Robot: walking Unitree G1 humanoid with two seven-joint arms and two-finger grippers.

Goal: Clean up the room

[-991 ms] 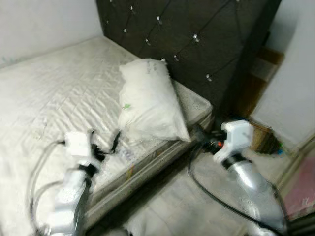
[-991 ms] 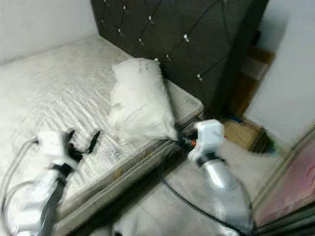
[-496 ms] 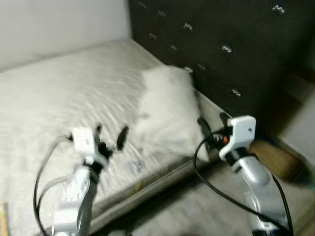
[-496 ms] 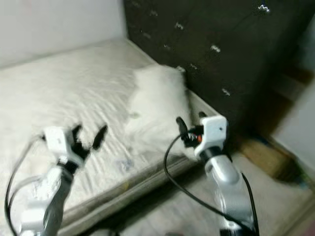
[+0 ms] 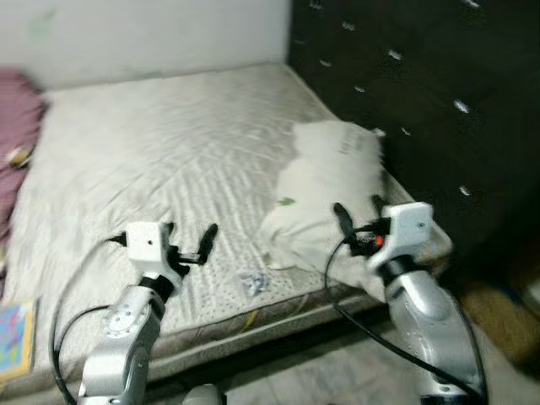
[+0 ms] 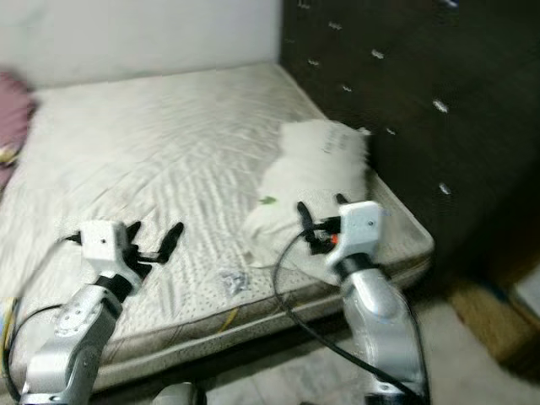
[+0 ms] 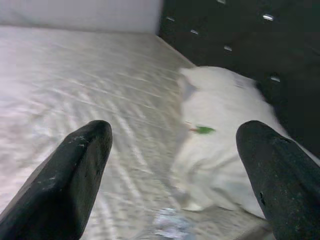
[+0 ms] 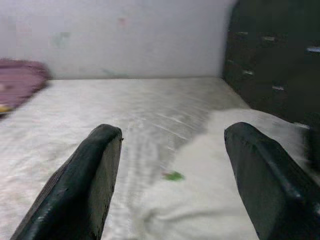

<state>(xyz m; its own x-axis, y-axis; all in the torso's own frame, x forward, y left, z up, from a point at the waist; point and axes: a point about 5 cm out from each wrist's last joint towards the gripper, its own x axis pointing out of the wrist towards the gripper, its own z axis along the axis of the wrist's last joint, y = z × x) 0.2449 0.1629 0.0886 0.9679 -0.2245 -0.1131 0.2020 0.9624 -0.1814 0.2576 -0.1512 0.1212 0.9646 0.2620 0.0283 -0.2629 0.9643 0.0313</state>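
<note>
Right gripper [image 5: 355,216] spread, empty, just beside white rectangular pillow [image 5: 329,181]; pillow long axis toward dark tufted headboard [image 5: 405,76]. Left gripper [image 5: 187,239] spread, farther off.

No text, label or number is legible anywhere in these blurred views.

White pillow [image 6: 316,173] on blurry mattress [image 6: 152,143]

Dark tufted headboard [image 5: 422,76]; white wall [image 5: 143,34] behind mattress [image 5: 160,160].
</note>
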